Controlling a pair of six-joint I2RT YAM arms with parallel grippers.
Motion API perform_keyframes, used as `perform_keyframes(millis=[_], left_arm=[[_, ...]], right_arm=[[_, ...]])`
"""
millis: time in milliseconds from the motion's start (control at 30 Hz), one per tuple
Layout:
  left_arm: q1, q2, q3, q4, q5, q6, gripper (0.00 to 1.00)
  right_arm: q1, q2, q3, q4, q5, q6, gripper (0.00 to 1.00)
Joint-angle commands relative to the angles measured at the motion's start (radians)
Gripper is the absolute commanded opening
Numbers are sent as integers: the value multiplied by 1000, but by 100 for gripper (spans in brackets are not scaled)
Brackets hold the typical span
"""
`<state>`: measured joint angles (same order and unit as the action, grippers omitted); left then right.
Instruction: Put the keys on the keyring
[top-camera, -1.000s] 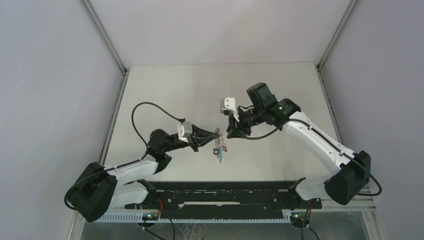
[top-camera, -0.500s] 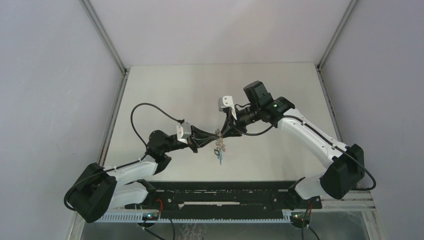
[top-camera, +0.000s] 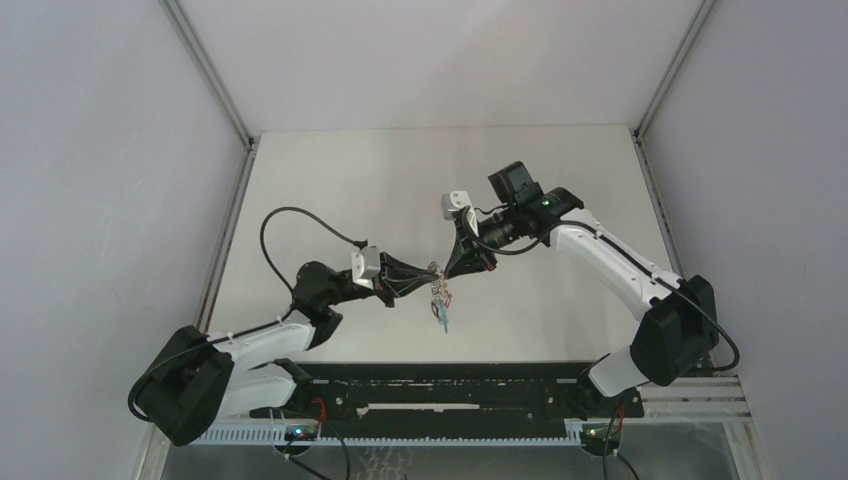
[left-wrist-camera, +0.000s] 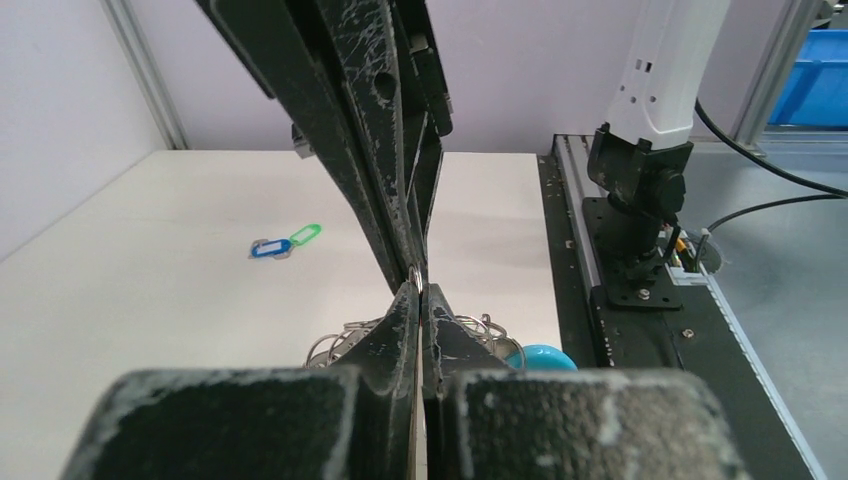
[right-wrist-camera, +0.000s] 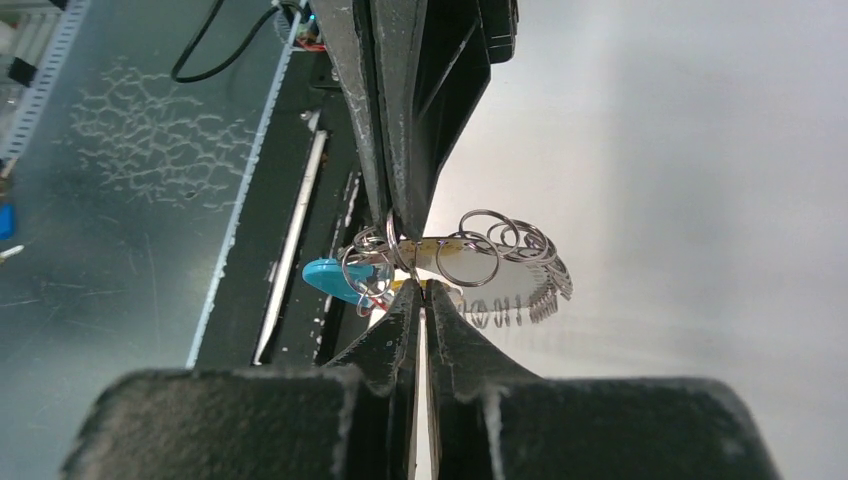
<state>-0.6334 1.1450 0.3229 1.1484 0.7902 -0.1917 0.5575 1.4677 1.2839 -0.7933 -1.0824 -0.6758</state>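
Observation:
The keyring (top-camera: 439, 292), a bunch of silvery wire rings with a cyan piece (top-camera: 442, 318) hanging below, is held above the table between both grippers. My left gripper (top-camera: 427, 279) is shut on one ring wire from the left; in the left wrist view its tips (left-wrist-camera: 420, 291) pinch a small loop. From the right, my right gripper (top-camera: 451, 272) is shut on another ring (right-wrist-camera: 419, 286), tip to tip with the left. Rings (right-wrist-camera: 478, 246) fan out beyond it, with a yellowish piece (right-wrist-camera: 445, 251) and the cyan piece (right-wrist-camera: 334, 277) among them. A blue key (left-wrist-camera: 269, 248) and a green key (left-wrist-camera: 306, 234) lie linked on the table.
A black rail (top-camera: 440, 385) runs along the table's near edge in front of the arm bases. The right arm's base (left-wrist-camera: 640, 180) stands on it. Metal frame posts (top-camera: 205, 70) border the white table. A blue bin (left-wrist-camera: 815, 90) sits outside the cell.
My right gripper has turned a little beside the left gripper and has shut on a ring of the bundle. The left gripper has kept its hold, almost still.

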Motion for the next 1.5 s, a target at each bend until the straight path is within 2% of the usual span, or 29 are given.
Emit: perform_keyframes(millis=[0,133,267,467,767,933,967,1033,1067,1100,1300,1467], left_arm=[[-2,-24,-7,130,46,-29,0],[-2,-10,-7,161,61,-51,0],[-1,-11,-14,164,38,-44,0],[6,-61,-15,16,-50,31,0],[11,-168,6,-211,-193,88,0],[11,-286,26,-456,-343,107,0],[10,-311,34,-510,-377,112,0],[10,-361,45,-614,-446,115,0],[9,-383,52,-662,-480,114,0],[9,-401,60,-707,-513,110,0],[9,-433,129,-891,-637,56,0],[9,-350,232,-1024,-676,36,0]], right_arm=[[-10,63,74,-100,-65,-80,0],[6,133,154,-200,-97,-125,0],[20,153,187,-206,-63,-100,1],[7,40,111,-68,120,87,26],[-8,-185,-41,156,532,425,46],[-8,-363,-164,249,655,554,57],[-8,-400,-199,292,688,588,60],[-9,-485,-266,345,730,638,87],[-9,-527,-299,364,732,650,95],[-9,-572,-329,386,740,667,99],[-13,-844,-476,445,870,827,100],[-15,-1049,-564,428,948,873,100]])
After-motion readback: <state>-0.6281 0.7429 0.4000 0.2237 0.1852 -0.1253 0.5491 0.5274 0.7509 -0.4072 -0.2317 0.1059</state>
